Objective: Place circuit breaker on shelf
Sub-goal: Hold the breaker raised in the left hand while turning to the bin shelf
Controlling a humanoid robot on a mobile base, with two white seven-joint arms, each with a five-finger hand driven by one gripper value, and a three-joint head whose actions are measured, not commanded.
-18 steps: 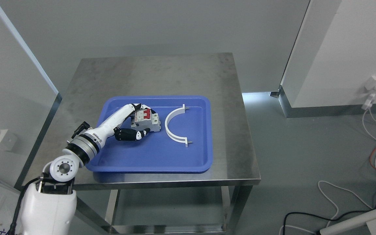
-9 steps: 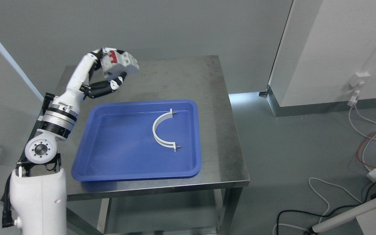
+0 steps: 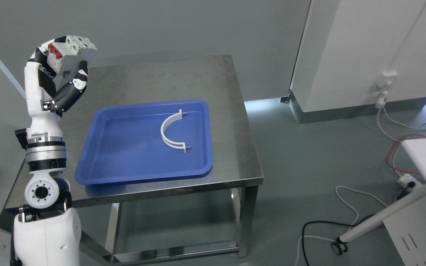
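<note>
Head view: left robot hand [image 3: 63,61] grips circuit breaker [image 3: 68,51], raised left of table [image 3: 183,74]; no shelf visible.

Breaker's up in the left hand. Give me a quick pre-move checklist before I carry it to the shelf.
1. Grip: left hand closed on circuit breaker, ok.
2. Breaker lifted clear of blue tray: ok.
3. White curved bracket lying in the tray, away from the arm: ok.
4. Shelf in view: not ok, none identifiable.
5. Floor route: cables right of the steel table, not ok.
6. Right hand: cannot tell, out of view.
</note>
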